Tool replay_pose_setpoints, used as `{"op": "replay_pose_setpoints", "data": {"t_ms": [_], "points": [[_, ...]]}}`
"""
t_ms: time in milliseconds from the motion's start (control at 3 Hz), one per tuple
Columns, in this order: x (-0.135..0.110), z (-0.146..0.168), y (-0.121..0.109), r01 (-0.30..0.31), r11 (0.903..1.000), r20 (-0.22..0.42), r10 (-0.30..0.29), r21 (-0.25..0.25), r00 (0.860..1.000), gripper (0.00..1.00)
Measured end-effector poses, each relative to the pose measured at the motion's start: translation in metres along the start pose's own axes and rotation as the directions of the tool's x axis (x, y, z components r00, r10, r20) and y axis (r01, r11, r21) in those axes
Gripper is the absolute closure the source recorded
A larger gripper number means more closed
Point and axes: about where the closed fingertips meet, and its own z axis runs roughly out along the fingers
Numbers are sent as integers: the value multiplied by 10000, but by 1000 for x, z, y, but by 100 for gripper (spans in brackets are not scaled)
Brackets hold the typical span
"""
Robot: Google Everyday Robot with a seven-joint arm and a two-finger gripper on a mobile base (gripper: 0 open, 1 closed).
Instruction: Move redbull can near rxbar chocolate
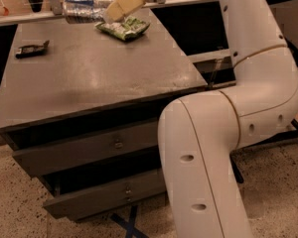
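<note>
The redbull can (83,10), silver and blue, lies sideways in the air above the far edge of the dark table (89,78). My gripper (112,14) reaches in from the top with its tan fingers (125,0) closed on the can's right end. The rxbar chocolate (32,49), a small flat dark bar, lies near the table's left edge, well to the left and nearer than the can. My white arm fills the right side of the view.
A green crinkled snack bag (123,28) lies on the table just below the gripper. A rail (25,18) runs behind the table. Two drawers (89,148) sit under the top. A second table's legs stand at the right.
</note>
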Motion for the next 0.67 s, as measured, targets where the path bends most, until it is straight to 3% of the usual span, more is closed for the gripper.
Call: {"op": "replay_pose_setpoints", "data": {"t_ms": [333, 667], "points": [[-1, -10, 14, -1398, 9899, 30, 1399, -229, 9902, 100], [-3, -24, 24, -1739, 9841, -226, 1748, 366, 9843, 100]]}}
